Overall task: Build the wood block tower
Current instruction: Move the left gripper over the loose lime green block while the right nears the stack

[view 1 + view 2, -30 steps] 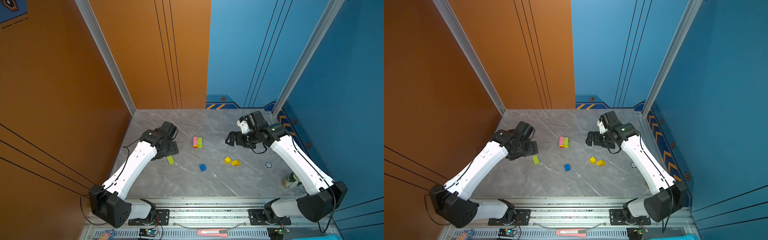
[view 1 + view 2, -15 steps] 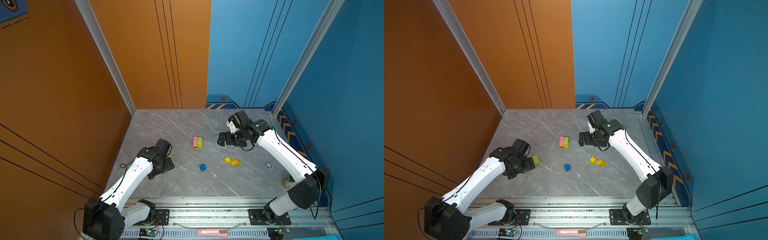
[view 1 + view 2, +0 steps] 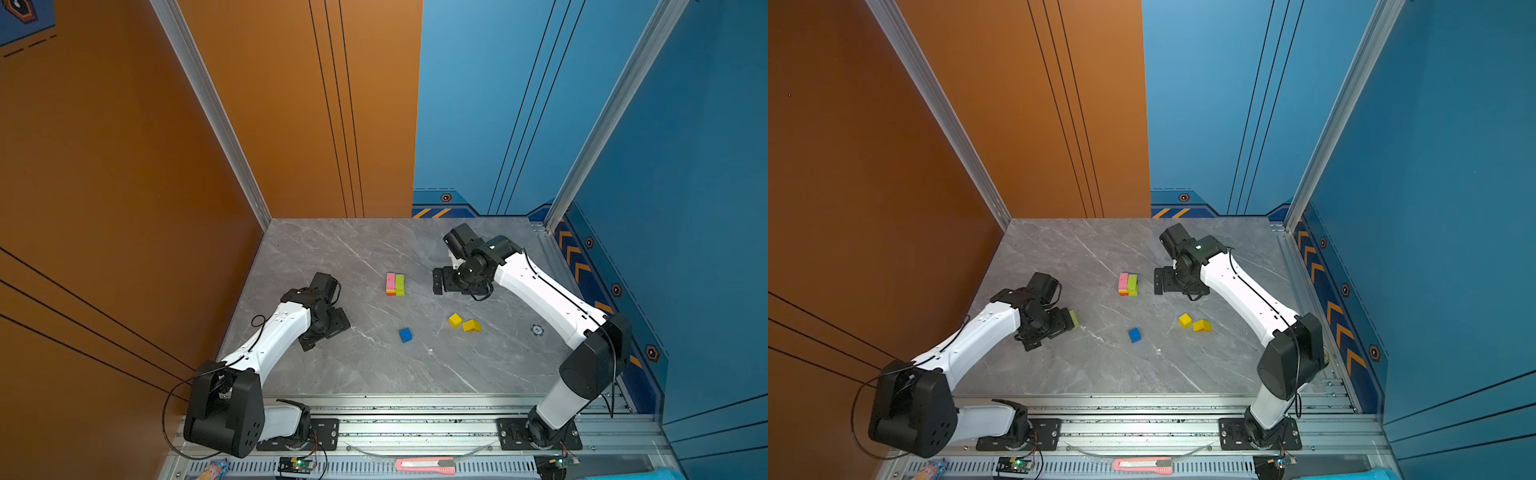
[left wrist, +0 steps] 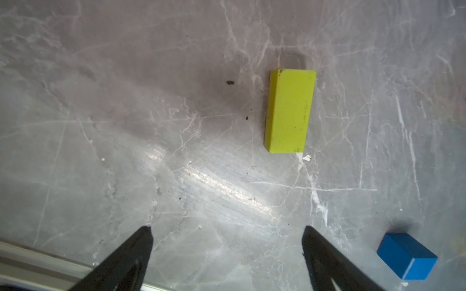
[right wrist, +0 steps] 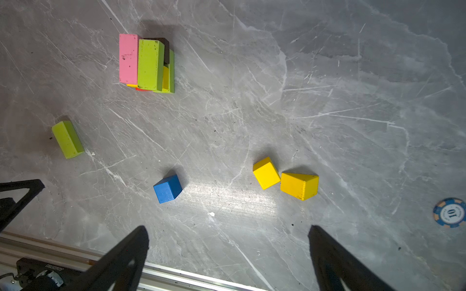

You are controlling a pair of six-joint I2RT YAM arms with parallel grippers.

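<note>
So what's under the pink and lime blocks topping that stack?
Under the pink bar and lime bar, edges of a brown block, a yellow block, a red block and a lower lime block show. The rest is covered.

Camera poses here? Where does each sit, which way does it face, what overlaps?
Both top views: high over the front rail, looking down on the table; left arm and right arm show whole.
Left wrist: on the left arm, facing down at the loose lime-green bar; left gripper open.
Right wrist: on the right arm, facing down at the tower, yellow cube, yellow triangular prism; right gripper open.
Shared: both wrist views show the blue cube and that bar.
</note>
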